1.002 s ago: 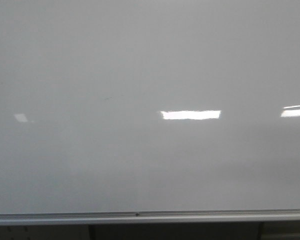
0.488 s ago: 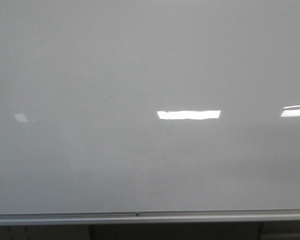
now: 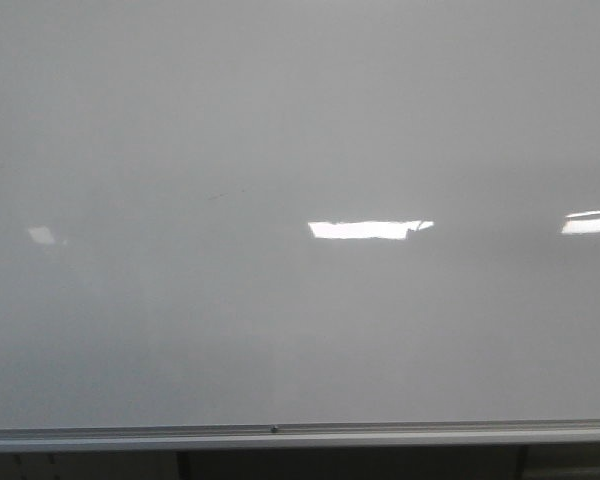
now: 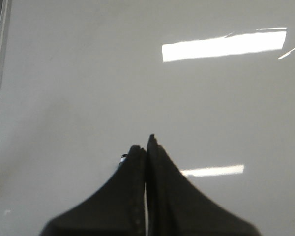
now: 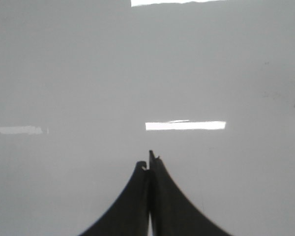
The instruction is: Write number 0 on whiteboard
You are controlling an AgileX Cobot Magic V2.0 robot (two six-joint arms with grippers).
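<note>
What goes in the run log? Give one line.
whiteboard: blank, no 0 | left gripper: shut, empty | right gripper: shut, empty

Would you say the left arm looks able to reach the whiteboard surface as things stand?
Probably yes: in the left wrist view the left gripper, jaws shut and empty, faces bare whiteboard with nothing between. No marker is visible, though.

Whiteboard [image 3: 280, 120] face is bare and flat across the whole front view, so nothing on it blocks a pass in any direction. Only raised edge is the silver rail [image 3: 400, 434] along its lower border. Left gripper [image 4: 146, 142] and right gripper [image 5: 148, 160] each face bare board, fingers pressed together, a small dark and pale-blue thing just left of the left one's tips.
</note>
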